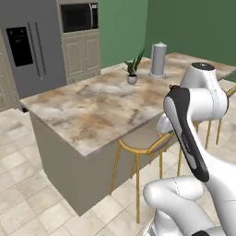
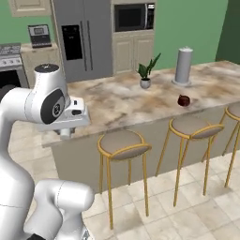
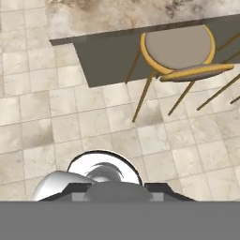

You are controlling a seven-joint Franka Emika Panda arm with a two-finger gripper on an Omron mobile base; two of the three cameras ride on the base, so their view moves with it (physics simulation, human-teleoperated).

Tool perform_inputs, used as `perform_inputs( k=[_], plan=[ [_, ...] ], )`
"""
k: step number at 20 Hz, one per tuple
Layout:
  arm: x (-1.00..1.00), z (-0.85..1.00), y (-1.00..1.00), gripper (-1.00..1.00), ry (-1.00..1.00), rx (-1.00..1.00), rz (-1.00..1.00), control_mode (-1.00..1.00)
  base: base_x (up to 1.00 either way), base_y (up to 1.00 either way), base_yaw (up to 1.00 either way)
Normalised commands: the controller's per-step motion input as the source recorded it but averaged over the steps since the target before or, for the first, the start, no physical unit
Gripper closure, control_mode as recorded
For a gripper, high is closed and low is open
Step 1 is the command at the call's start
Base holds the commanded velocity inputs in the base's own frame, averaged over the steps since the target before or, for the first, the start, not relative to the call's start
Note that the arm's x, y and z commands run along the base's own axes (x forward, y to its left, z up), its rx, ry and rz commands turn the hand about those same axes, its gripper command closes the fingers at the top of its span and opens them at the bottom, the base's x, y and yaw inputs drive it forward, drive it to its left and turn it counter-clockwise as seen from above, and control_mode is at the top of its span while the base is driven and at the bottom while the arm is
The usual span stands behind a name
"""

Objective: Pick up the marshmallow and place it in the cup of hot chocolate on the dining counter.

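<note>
The cup of hot chocolate point(image 2: 183, 100), small and dark red, stands near the front edge of the dining counter point(image 2: 122, 101), right of centre. In the left base view a sliver of the cup point(image 1: 174, 86) peeks out behind my arm. My gripper point(image 2: 64, 134) hangs off the counter's left front corner, well left of the cup, and points down at the floor. Its fingers are apart, and a rounded pale-grey thing sits between them. That is the marshmallow. Along its top edge the hand view takes in the counter's edge point(image 3: 117, 14).
A potted plant point(image 2: 146, 79) and a tall grey cylinder point(image 2: 183, 65) stand at the counter's back. Yellow-framed stools point(image 2: 123, 143) point(image 2: 192, 126) point(image 3: 176, 47) line its front over tiled floor. A fridge point(image 2: 82, 37) and a stove point(image 2: 9, 61) are behind.
</note>
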Motion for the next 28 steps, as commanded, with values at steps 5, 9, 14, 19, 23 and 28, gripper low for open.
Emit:
perform_inputs(
  k=[5,9,14,19,23,28],
  plan=[
    [0.00,0.00,0.00,1.00,0.00,0.00,0.00,1.00,0.85,-1.00,0.31],
    [0.00,0.00,0.00,1.00,0.00,0.00,0.00,1.00,0.64,-1.00,0.28],
    [0.00,0.00,0.00,1.00,0.00,0.00,0.00,1.00,0.54,-1.00,0.27],
    [0.00,0.00,0.00,1.00,0.00,0.00,0.00,1.00,0.37,-1.00,0.30],
    [0.00,0.00,0.00,1.00,0.00,0.00,0.00,1.00,0.24,-1.00,0.31],
    [0.00,0.00,0.00,1.00,0.00,0.00,0.00,1.00,0.31,-1.00,0.26]
  ],
)
